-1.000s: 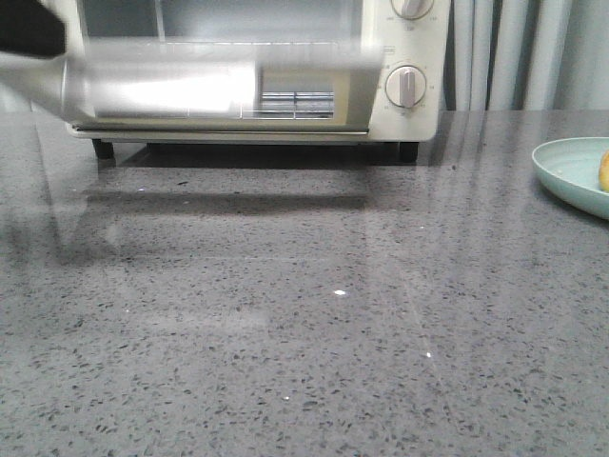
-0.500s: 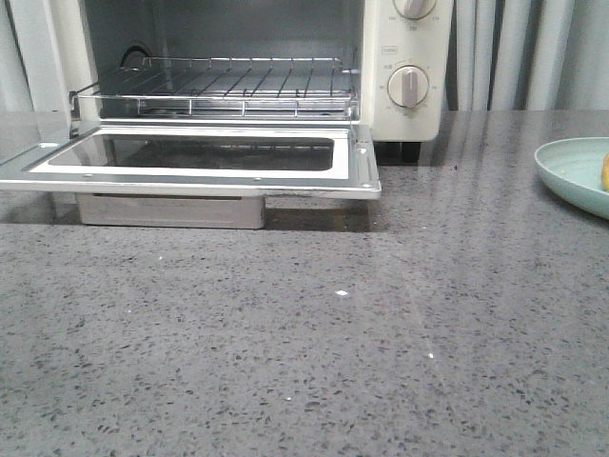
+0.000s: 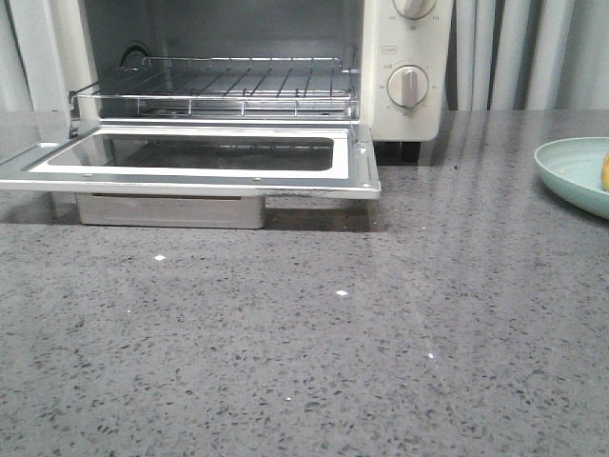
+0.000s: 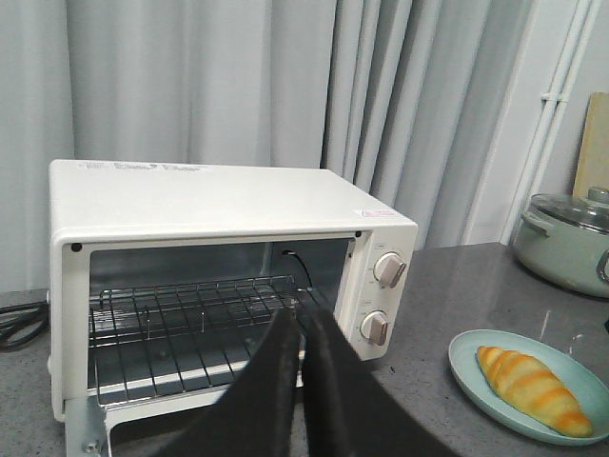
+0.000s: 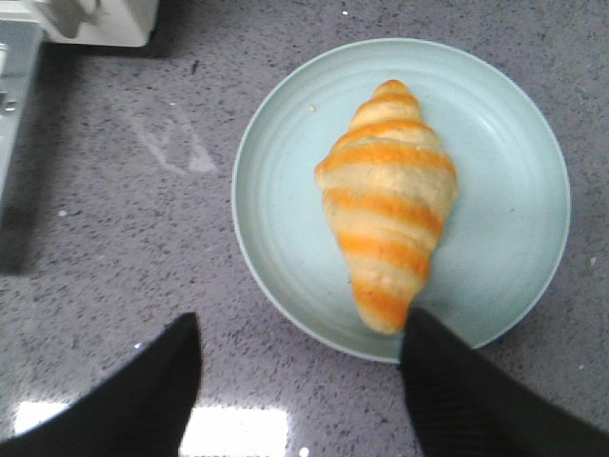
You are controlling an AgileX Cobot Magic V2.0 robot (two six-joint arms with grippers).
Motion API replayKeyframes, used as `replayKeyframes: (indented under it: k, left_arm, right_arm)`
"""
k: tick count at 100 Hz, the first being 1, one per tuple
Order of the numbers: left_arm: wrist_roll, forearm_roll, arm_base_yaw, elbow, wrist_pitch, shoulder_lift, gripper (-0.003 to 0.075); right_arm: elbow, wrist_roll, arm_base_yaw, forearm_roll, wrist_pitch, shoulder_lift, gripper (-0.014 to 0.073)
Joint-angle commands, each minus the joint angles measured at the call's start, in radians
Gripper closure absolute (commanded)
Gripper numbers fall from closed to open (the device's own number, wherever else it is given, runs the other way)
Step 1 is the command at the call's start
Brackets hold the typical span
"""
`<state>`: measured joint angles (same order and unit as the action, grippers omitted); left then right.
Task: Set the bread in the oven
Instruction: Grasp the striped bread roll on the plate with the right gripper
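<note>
We see the bread [image 5: 388, 203] on the plate [image 5: 285, 248], right of the oven [image 3: 409, 57]. Our right end effector [image 5: 303, 381] hovers released above it, long axis running away from the fingers; left end effector [image 4: 298, 328] clenched.

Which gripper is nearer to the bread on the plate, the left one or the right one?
Right. The right gripper hangs open just above the bread; the left gripper, jaws closed, is by the oven, away from the plate.

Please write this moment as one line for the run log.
oven: door down, rack bare | bread: on plate | left gripper: shut, facing oven | right gripper: open above bread
</note>
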<state>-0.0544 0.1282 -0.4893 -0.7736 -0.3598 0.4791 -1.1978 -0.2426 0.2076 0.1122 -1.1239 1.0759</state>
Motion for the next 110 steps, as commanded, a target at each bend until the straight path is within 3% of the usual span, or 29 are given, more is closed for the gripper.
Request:
replayKeyframes:
  k: [1, 19, 52, 91, 110]
  left_arm:
    - [-0.003, -0.012, -0.008, -0.035, 0.052, -0.001, 0.0742]
    - [-0.003, -0.015, -0.008, -0.035, 0.044, -0.001, 0.0742]
    - [-0.003, -0.015, -0.008, -0.035, 0.032, -0.001, 0.0742]
    - [-0.003, -0.015, -0.008, -0.035, 0.022, -0.001, 0.0742]
    - [-0.003, -0.022, -0.008, -0.035, 0.009, -0.001, 0.0742]
  right_arm:
    - [-0.070, 0.004, 0.000, 0.038, 0.015, 0.052, 0.0106]
    - [-0.118, 0.004, -0.014, 0.076, -0.017, 0.178, 0.0106]
    - [-0.118, 0.004, -0.134, 0.088, 0.040, 0.328, 0.0108]
    - [-0.118, 0.004, -0.146, 0.088, 0.138, 0.465, 0.0111]
    - [-0.118, 0.004, -0.146, 0.088, 0.140, 0.502, 0.0274]
